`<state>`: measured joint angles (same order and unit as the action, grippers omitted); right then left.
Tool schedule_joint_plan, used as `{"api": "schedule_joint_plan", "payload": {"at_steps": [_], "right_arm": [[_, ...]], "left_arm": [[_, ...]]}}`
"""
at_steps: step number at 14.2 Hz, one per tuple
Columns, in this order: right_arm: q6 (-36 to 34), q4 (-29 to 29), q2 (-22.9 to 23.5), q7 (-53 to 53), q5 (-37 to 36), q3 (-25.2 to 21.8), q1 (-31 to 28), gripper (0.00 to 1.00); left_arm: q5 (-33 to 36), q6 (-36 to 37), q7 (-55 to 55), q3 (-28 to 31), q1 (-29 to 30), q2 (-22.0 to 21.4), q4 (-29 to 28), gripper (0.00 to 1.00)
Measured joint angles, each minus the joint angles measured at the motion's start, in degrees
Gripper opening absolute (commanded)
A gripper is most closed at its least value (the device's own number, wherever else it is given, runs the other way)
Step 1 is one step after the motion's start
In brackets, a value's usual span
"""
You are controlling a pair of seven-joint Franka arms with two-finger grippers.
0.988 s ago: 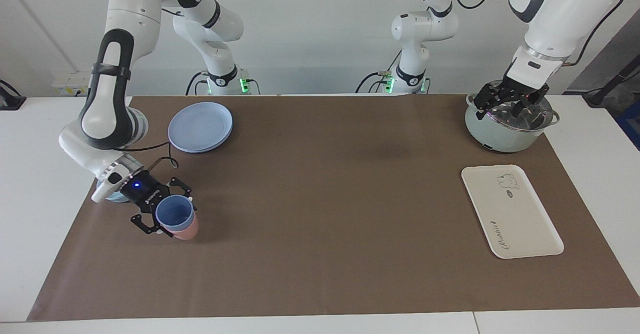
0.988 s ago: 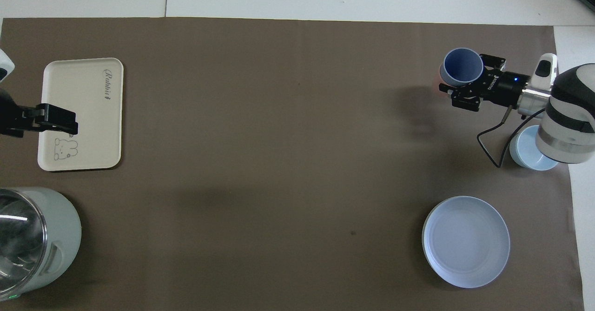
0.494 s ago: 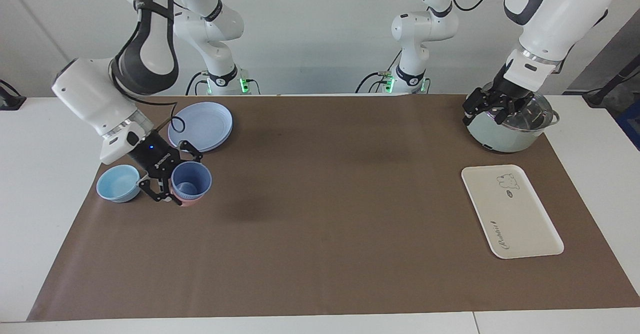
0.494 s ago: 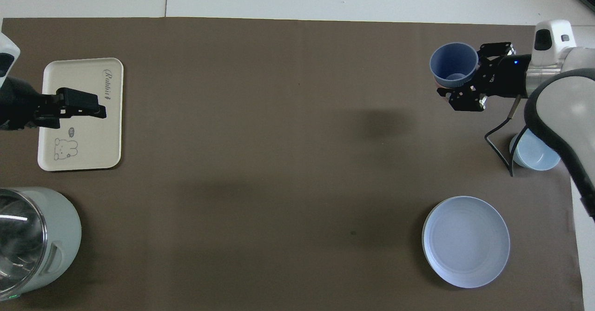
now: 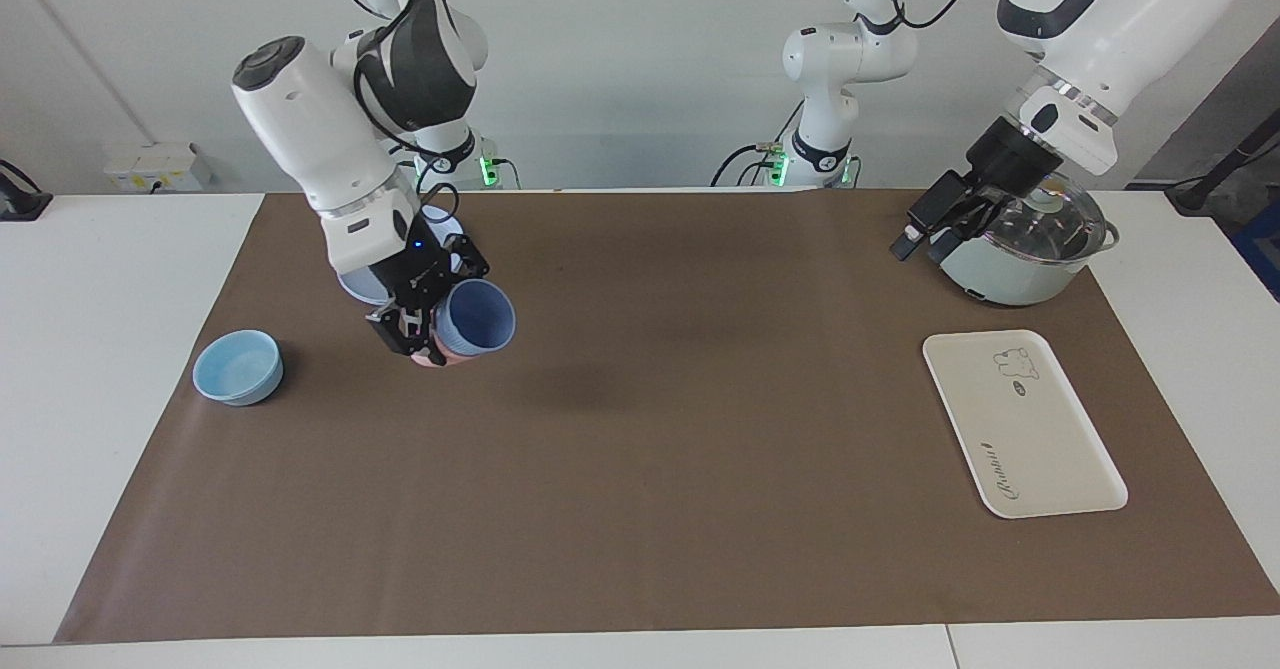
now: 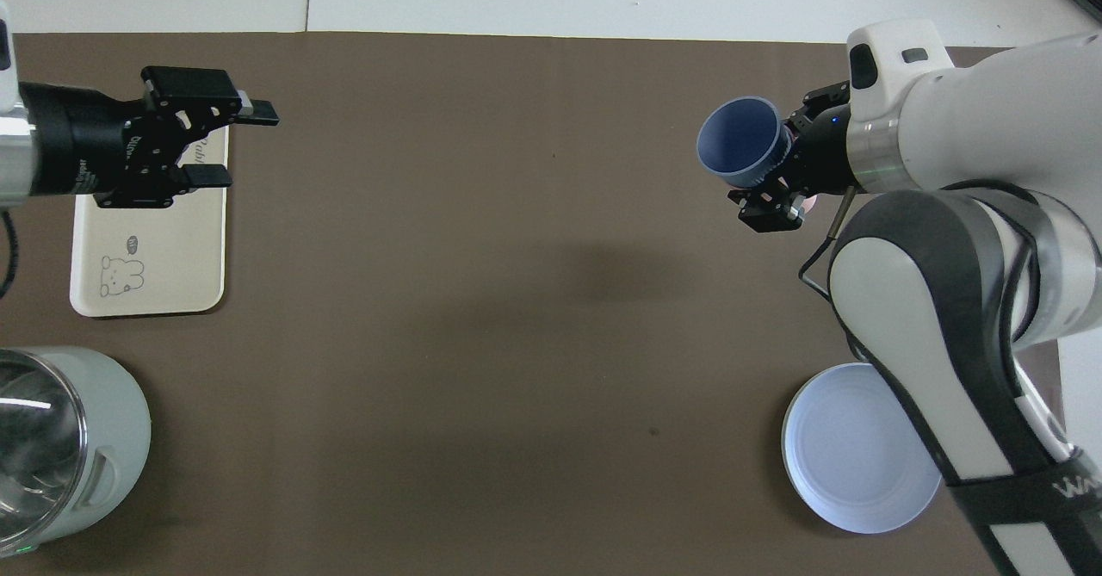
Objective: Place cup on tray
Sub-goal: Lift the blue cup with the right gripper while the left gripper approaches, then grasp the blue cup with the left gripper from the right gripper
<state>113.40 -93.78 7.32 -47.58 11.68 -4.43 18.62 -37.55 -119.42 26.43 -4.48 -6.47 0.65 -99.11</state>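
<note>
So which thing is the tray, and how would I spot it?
Look to the left arm's end of the brown mat, where a pale green pot with a glass lid stands. The tray lies flat on the mat, farther from the robots than the pot. It is a cream-white rectangle with a bear drawing, unlike the round blue plate.

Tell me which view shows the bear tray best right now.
Facing view. The whole tray lies uncovered there, bear drawing and lettering visible, beside the pot. In the overhead view the raised left gripper covers the tray's lettering end; only the bear end shows.
</note>
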Motion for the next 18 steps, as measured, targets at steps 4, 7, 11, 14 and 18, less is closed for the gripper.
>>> {"api": "schedule_joint_plan", "payload": {"at_steps": [4, 7, 11, 14, 18], "right_arm": [[-4.84, 2.28, 0.01, 8.59, -6.58, 0.06, 7.18, 0.0], [-6.16, 2.29, 0.01, 9.23, -8.91, 0.04, 9.61, 0.0], [-7.24, 2.34, 0.01, 9.23, -11.11, 0.0, 10.25, 0.0], [-7.35, 2.34, 0.01, 9.23, -11.66, 0.01, 10.84, 0.0], [-7.36, 2.36, 0.01, 9.23, -11.71, 0.0, 11.02, 0.0]], "left_arm": [[-4.03, -12.06, 3.04, -0.24, -10.77, 4.95, -0.29, 1.0], [-5.36, -15.26, 3.45, -0.26, -15.89, 6.15, -0.5, 1.0], [-5.48, -15.28, 3.34, -0.28, -19.91, 5.89, -2.16, 0.99], [-5.48, -15.27, 3.19, -0.3, -22.73, 5.63, -2.51, 0.94], [-5.48, -15.25, 2.82, -0.32, -26.52, 5.02, -3.58, 0.77]]}}
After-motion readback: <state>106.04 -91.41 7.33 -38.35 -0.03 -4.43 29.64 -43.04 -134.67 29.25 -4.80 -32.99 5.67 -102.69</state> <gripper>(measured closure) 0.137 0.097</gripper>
